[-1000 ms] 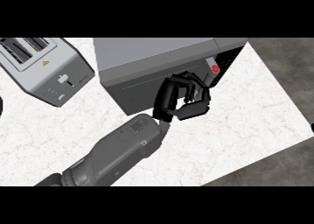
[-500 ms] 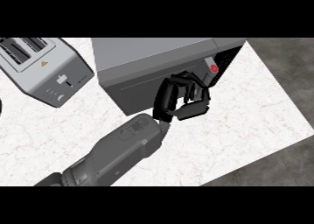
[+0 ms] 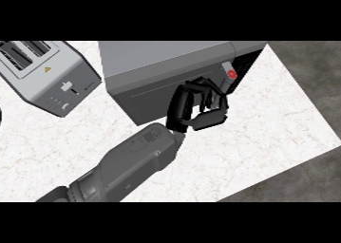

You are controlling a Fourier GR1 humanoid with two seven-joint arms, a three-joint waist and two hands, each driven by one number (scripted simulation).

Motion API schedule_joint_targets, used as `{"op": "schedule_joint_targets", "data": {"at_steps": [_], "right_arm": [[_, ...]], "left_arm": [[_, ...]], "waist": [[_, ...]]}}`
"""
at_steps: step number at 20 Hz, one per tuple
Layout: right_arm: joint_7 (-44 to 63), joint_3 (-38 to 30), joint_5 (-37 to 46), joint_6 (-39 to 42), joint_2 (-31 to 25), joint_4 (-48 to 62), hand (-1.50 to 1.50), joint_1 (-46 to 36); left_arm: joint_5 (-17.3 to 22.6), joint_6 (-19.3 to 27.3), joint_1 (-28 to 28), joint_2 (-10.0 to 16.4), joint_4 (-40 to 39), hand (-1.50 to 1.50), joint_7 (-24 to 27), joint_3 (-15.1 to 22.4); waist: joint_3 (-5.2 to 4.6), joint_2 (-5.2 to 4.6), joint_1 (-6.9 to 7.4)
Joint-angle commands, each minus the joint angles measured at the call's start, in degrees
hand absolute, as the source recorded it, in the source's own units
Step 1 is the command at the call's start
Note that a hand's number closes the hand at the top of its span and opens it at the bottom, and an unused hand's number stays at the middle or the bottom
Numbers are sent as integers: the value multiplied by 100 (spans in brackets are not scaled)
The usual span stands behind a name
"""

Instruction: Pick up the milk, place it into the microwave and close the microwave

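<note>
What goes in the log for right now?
left hand: fingers curled at microwave door | milk: inside, door ajar | right hand: unseen

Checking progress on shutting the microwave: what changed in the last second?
A dark tip at the right edge has gone from view. The left hand stays curled against the microwave door; toaster unmoved.

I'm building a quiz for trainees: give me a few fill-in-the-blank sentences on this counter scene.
1. Left of the microwave stands a silver ___.
2. The left hand holds its fingers ___ at the microwave's dark front.
3. The white milk, at the microwave's right end, bears a ___ mark.

Missing words: toaster; curled; red.
</note>
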State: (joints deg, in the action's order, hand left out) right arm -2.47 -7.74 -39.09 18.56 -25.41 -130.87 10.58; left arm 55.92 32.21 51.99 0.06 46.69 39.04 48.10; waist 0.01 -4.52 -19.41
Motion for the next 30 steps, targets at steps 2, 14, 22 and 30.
{"op": "schedule_joint_targets", "data": {"at_steps": [2, 14, 22, 30], "right_arm": [[68, 14, -229, 155, -142, -35, -150, -115], [249, -4, -694, 302, -333, 29, -150, -128], [325, -119, -816, 388, -508, 20, -150, -199], [283, -134, -1232, 542, -572, -22, -150, -376]], "left_arm": [[176, -177, 422, -6, -487, 150, -149, -122], [408, -226, 505, -6, -594, 150, 16, -22], [542, -214, 509, -6, -662, 150, 145, 56], [358, -51, 662, -6, -1056, 150, 23, 497]], "waist": [[0, -91, -30], [5, -80, -43], [1, -89, -85], [32, -66, -54]]}}
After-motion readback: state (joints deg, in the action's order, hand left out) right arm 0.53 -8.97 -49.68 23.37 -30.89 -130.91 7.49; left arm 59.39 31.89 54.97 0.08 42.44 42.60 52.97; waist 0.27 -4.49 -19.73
